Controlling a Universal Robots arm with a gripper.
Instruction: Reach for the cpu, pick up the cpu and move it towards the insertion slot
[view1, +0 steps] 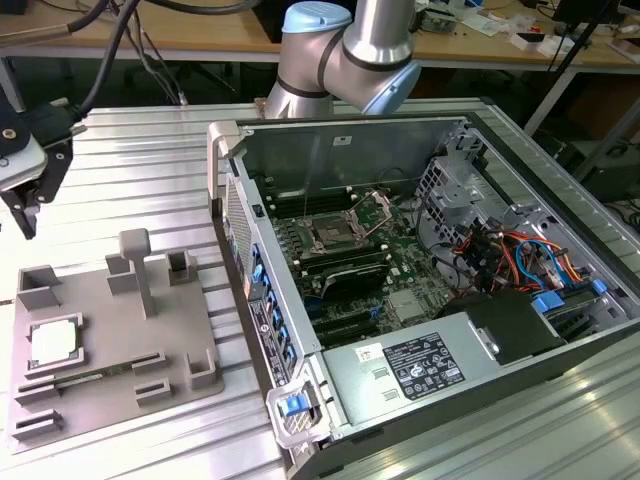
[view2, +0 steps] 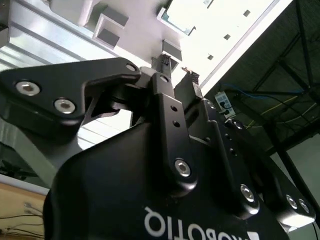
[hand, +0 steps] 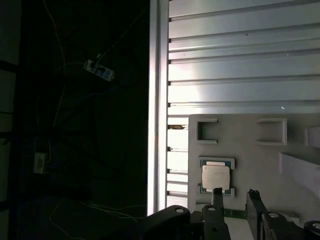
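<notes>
Gripper (hand: 235, 197) up in the first wrist view, fingers apart, nothing between them, clear of the chip (hand: 216, 176). In the exterior view, the chip lay flat in a recess at the left of the grey fixture (view1: 130, 345). Further right, the socket (view1: 331, 236) sat inside the open computer case (view1: 420, 370), well apart from the chip.

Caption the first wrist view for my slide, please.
Open tool hovers near the cpu lying in the grey fixture.
</notes>
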